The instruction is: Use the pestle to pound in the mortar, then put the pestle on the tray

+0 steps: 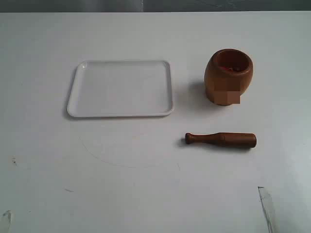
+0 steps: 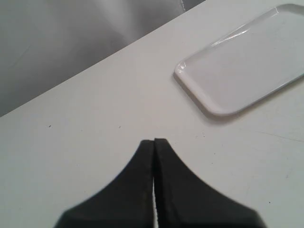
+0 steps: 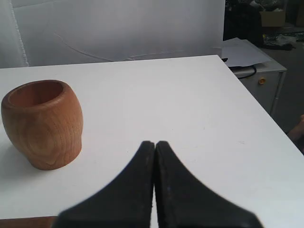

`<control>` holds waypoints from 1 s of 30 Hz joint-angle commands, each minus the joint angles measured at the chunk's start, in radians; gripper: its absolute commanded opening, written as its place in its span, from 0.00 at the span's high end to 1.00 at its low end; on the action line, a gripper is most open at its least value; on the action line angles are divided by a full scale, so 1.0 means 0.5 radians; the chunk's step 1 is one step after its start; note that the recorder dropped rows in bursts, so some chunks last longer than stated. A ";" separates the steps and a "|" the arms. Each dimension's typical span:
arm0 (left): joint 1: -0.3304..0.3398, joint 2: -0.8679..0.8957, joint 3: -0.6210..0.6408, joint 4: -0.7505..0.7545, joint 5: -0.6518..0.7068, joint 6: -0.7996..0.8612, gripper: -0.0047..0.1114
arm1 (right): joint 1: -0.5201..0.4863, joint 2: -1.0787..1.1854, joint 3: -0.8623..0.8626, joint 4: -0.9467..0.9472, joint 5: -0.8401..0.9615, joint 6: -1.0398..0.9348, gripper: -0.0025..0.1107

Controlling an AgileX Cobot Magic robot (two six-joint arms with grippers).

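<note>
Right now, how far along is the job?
Nothing done yet: pestle lies on the table near the mortar, ungripped; tray holds nothing. In hand: nothing, left gripper and right gripper are shut, empty. Left: grasp pestle, pound, set it on tray.

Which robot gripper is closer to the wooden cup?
Right. The right gripper has the mortar close by; the left gripper is over by the tray, with no mortar in its view.

A white worktop point(image 1: 146, 194) is seen marked by a faint curved line point(image 1: 127, 164) and a dark speck point(image 1: 13, 160) near its left edge. Stacked papers point(image 3: 242, 50) and a cardboard box point(image 3: 271, 18) are pictured beyond a far corner.
</note>
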 commanded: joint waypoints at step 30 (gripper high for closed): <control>-0.016 -0.002 0.001 -0.015 -0.006 -0.016 0.96 | 0.007 -0.011 0.006 -0.047 -0.001 -0.027 0.98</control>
